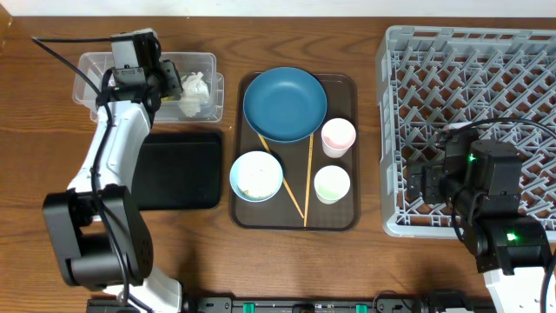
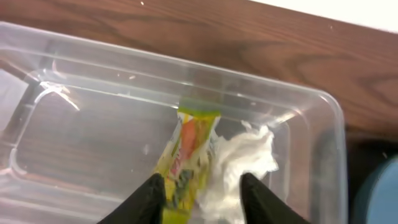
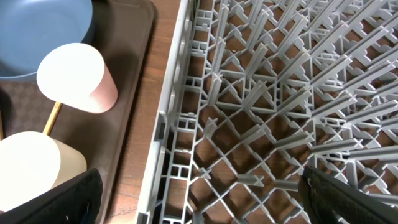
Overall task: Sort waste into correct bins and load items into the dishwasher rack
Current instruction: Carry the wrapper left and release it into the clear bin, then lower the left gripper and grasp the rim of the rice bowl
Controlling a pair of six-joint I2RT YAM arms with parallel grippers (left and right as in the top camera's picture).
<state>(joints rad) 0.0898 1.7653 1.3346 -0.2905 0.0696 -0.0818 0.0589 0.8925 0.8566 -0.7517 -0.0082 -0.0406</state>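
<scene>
On the brown rectangular serving tray, the dark blue bowl-like plate lies at the back and the small white bowl front left. The pinkish cup sits behind the white cup on the right, with two thin wooden chopsticks between bowl and cups. Left of that tray, the clear plastic tub, holding the orange and yellow-green snack wrapper beside the crumpled white tissue, sits behind the shallow black tray; the large grey plastic lattice rack stands right of the serving tray.

Robot lab, wooden table, dishwasher rack
</scene>
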